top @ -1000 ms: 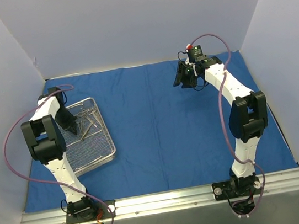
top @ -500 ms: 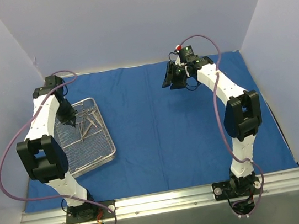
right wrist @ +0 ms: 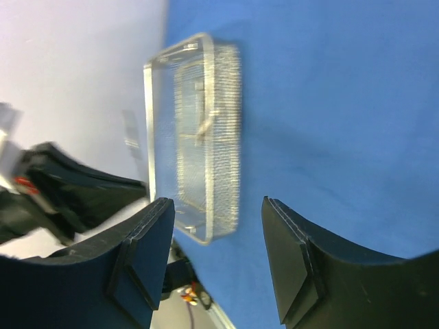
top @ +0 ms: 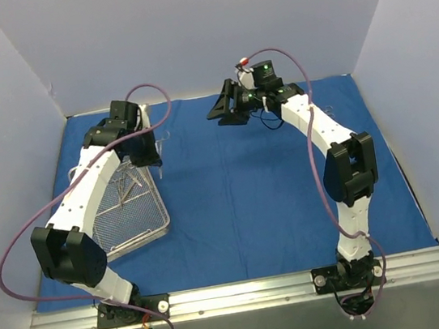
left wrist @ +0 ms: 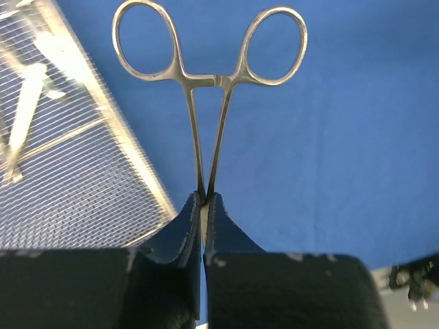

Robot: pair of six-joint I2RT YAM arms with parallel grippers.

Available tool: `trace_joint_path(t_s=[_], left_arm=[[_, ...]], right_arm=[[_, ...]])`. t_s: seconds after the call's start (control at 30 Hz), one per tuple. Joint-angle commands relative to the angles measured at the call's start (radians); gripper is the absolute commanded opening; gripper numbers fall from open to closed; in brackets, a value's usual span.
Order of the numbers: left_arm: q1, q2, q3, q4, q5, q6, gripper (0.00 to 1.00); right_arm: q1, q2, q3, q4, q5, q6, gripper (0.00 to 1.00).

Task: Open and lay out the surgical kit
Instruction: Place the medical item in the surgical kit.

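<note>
- Lying flat, the blue wrap (top: 241,202) is looking fully opened.
- The mesh tray (top: 146,224) is sitting at its left, holding several instruments (top: 127,187).
- The left end effector (left wrist: 206,201) is pinching one clamp (left wrist: 209,82) over the cloth; the right end effector (right wrist: 214,205) is gaping, empty.

My white left arm (top: 87,179) and right arm (top: 320,122), black-jointed, trail purple cables (top: 148,84); a green light (top: 265,66) glows at one o'clock.

left pincer (left wrist: 204,200) pinched tight, right pincer (right wrist: 216,205) agape
</note>
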Motion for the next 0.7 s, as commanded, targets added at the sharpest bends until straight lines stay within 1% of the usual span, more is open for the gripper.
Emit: trace_joint_path(t_s=[0.0,0.1,0.17,0.37,0.67], left_arm=[[-0.032,-0.006,0.031,0.089,0.090,0.033,0.02],[-0.057,0.016,0.076,0.089,0.114,0.043,0.02],[-0.069,0.042,0.100,0.080,0.115,0.046,0.02],[-0.092,0.098,0.176,0.063,0.129,0.027,0.02],[-0.112,0.134,0.216,0.075,0.160,0.009,0.02]], right_arm=[[0.057,-0.008,0.060,0.101,-0.062,0.072,0.54],[0.094,0.010,0.085,0.114,-0.053,0.088,0.53],[0.114,0.023,0.108,0.086,-0.039,0.073,0.52],[0.131,0.033,0.115,0.070,-0.035,0.063,0.50],[0.159,0.070,0.164,0.007,-0.013,0.027,0.49]])
